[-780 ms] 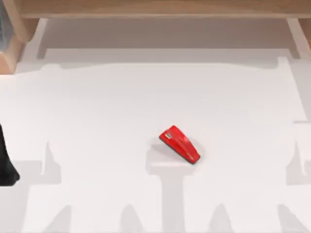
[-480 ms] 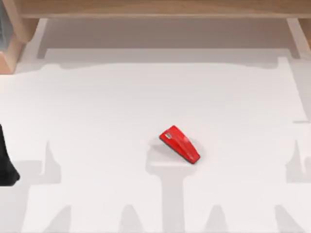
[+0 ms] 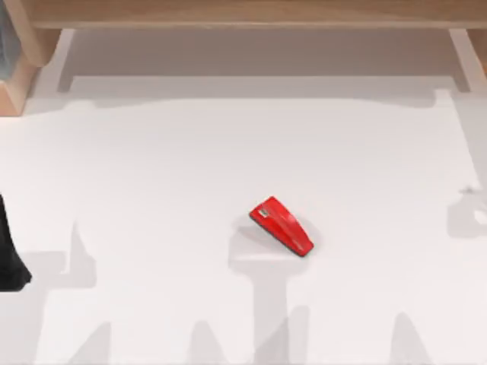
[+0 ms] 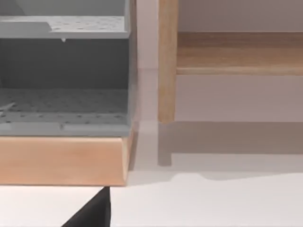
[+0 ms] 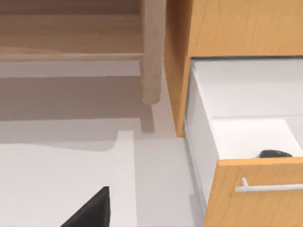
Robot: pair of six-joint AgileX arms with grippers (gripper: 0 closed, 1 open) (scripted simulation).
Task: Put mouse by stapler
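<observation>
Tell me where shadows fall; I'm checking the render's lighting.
Top view: the red wedge-shaped stapler casts a soft grey shadow on the white table, with spiky arm shadows along the near edge. Right wrist view: the wooden post shadows the floor, and a dark rounded object sits in the open drawer.

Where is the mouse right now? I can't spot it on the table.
In the right wrist view, the mouse lies inside the open wooden drawer, just behind its front panel, away from the stapler mid-table.
</observation>
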